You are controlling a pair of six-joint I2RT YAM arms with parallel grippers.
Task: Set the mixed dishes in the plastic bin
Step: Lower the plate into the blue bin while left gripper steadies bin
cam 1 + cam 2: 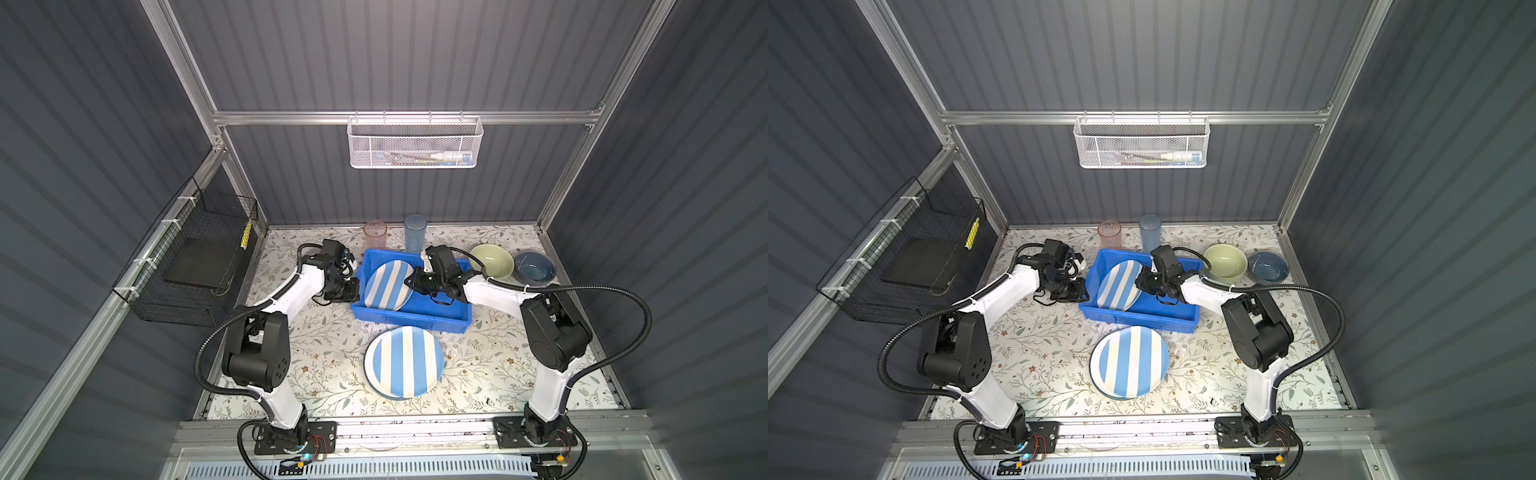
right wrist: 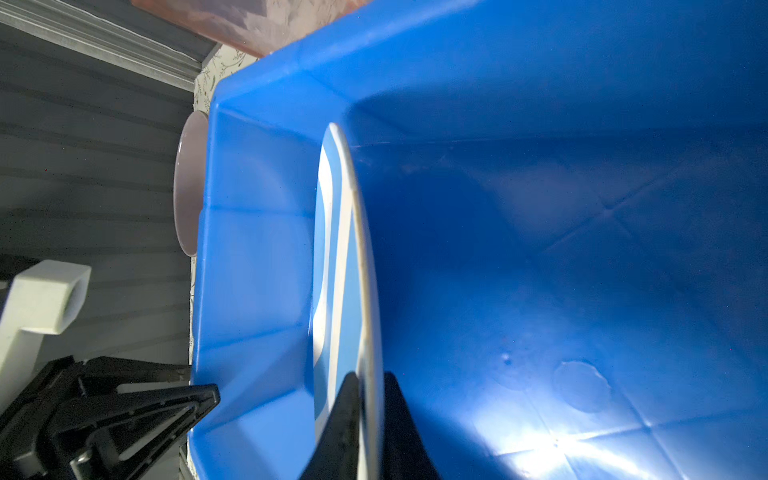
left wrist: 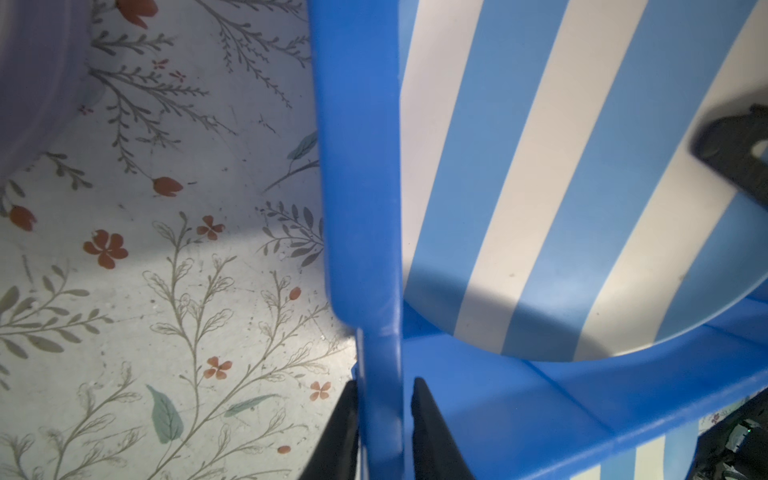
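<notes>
Noted the plastic bin (image 1: 411, 320) mid-table, slightly askew, with one striped plate (image 1: 388, 284) inside it but not flat: left edge down by the bin's left wall, right edge raised. The right gripper (image 2: 370, 380), in over the bin's right side, pinched that raised rim with a finger on each face, seen edge-on in the right wrist view. I took the tilt to mean the plate goes in at a slant to clear the walls. The left gripper (image 3: 384, 388) was pressed onto the bin's left wall, one finger outside and one inside, holding nothing else. My reading: it braced the tub so it would not skid on the table (image 1: 324, 332) as the plate went in. Outside the bin were a stack of striped plates (image 1: 405, 361) just in front, a pink tumbler (image 1: 375, 235) and blue tumbler (image 1: 414, 232) behind, and a pale-green bowl (image 1: 492, 261) and dark-blue bowl (image 1: 535, 268) to its right. A lilac bowl (image 3: 33, 75) sat near the left wall, hidden under the left arm from above. Judged the job barely begun.
</notes>
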